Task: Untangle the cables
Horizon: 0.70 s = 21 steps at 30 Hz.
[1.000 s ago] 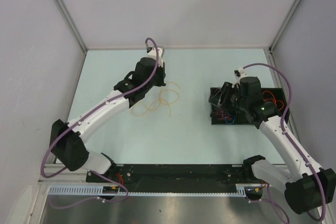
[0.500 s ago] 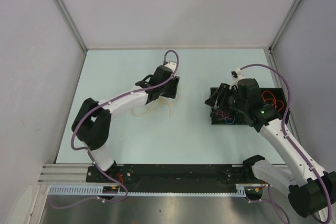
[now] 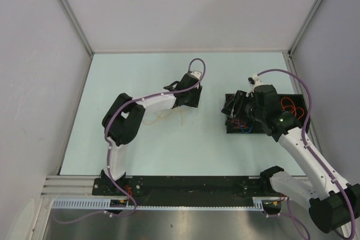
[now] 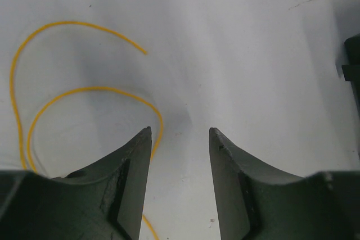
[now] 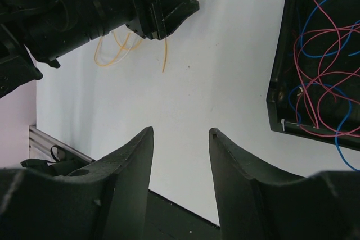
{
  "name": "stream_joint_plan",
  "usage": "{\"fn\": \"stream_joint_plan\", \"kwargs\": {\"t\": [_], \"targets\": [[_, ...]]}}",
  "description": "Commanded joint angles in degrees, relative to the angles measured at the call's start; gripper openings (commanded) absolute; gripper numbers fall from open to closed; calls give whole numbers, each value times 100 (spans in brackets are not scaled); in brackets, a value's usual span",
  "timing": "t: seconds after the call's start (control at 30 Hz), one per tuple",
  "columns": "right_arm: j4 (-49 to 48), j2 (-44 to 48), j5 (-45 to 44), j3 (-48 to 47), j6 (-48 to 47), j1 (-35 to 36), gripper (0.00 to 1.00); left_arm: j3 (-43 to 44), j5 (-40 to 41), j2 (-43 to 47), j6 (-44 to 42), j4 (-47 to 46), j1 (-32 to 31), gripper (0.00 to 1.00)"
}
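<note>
Left pincer point(image 4: 180, 133): jaws spread wide with nothing held, low over the pale white counter point(image 3: 129, 77) and near its middle in the top view.
Orange cables: thin, floppy orange wires point(image 4: 90, 88) lie in loose loops on the counter, at 10 o'clock from the pincer's gap in the left wrist view. One strand passes just beside the inner edge of one finger; I cannot tell whether it touches. From above, the loops sit at 8 o'clock of that pincer.
Right pincer point(image 5: 180, 133): jaws also wide apart and empty, held above the counter.
Red and blue cables: tangled thin red and blue wires point(image 5: 318, 82) lie inside a shallow black rectangular tray point(image 5: 279, 71). The tray is at 2 o'clock in the right wrist view and at 3 o'clock on the counter from above.
Separation: the orange wires lie well apart from the tray.
</note>
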<state>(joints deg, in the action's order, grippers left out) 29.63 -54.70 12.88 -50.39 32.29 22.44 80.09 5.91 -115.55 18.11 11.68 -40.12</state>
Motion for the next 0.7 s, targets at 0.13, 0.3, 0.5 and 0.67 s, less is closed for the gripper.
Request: {"fn": "stream_joint_plan", "kwargs": {"t": [0.13, 0.3, 0.5, 0.67], "targets": [[-62, -155, -102, 3, -303, -37, 50, 665, 419, -389, 307, 79, -40, 45], [-168, -278, -6, 29, -355, -108, 50, 735, 489, -565, 316, 167, -31, 39], [-264, -384, 109, 38, -382, -187, 50, 665, 657, -618, 448, 264, -40, 39], [-300, -436, 153, 38, -373, -187, 50, 656, 595, -662, 466, 212, -31, 19]]}}
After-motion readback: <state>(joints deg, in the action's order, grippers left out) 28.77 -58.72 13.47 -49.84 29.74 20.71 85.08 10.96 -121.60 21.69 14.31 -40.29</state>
